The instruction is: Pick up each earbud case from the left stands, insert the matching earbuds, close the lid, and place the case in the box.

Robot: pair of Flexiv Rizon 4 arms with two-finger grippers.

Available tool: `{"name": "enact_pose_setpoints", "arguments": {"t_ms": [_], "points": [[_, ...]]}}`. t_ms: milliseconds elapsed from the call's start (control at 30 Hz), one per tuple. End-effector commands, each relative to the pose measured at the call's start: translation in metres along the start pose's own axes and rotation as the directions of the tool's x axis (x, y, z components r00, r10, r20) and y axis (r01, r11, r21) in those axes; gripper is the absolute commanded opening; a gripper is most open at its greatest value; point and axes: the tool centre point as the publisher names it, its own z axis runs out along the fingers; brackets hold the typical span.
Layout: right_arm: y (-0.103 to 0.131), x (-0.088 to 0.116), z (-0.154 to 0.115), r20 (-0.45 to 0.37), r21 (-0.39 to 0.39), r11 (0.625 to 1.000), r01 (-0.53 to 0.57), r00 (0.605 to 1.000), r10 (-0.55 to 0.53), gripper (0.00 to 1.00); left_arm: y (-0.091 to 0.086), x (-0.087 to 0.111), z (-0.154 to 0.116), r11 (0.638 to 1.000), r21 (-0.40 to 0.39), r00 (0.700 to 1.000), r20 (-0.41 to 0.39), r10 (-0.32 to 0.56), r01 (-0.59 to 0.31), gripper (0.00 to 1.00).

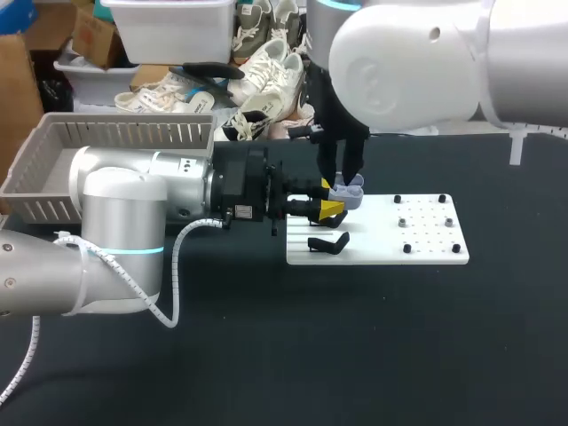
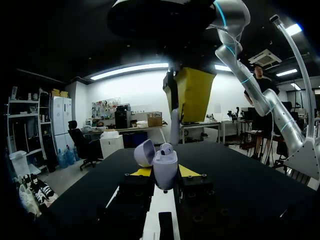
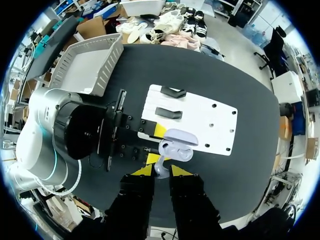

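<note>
My left arm point(image 1: 115, 222) lies across the near left part of the black table point(image 1: 373, 346), with its wrist pointing towards the middle. The left gripper point(image 1: 330, 209) has its yellow tips pressed against the two sides of the earbud case point(image 2: 165, 169), so the case is held off the table, upright, over the near-left corner of the white board point(image 1: 426, 238). The case is pale lilac. Its lid point(image 2: 145, 152) is swung open and leans back, and a rounded white earbud head shows at the case's mouth. Directly above, my right arm point(image 1: 417, 62) comes in from the far right and hangs its wrist straight down over the case. The right gripper point(image 3: 161, 170) has its two tips drawn close together, pinching a small white earbud point(image 3: 161, 166) just over the open case. From these views I cannot tell whether that earbud already touches the case. On the board beside the held case stand two black stands point(image 1: 327, 241), one nearer and one partly hidden behind the left gripper. Small black pegs dot the right half of the board. Further back on the left, behind my left arm, sits the grey slatted basket point(image 1: 124, 120), well apart from the board.
</note>
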Motion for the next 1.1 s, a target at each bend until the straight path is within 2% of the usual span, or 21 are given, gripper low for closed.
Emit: {"name": "enact_pose_setpoints", "arguments": {"t_ms": [33, 1100], "points": [[0.0, 0.0, 0.0, 0.003, 0.001, 1.0, 0.002, 1.0, -0.002, 0.0, 0.0, 0.001, 0.0, 1.0, -0.001, 1.0, 0.001, 0.001, -0.001, 0.0], [-0.001, -0.008, 0.01, 0.01, 0.005, 1.0, -0.006, 1.0, 0.006, 0.0, 0.0, 0.001, 0.0, 1.0, -0.001, 1.0, 0.001, 0.001, -0.001, 0.0]]}}
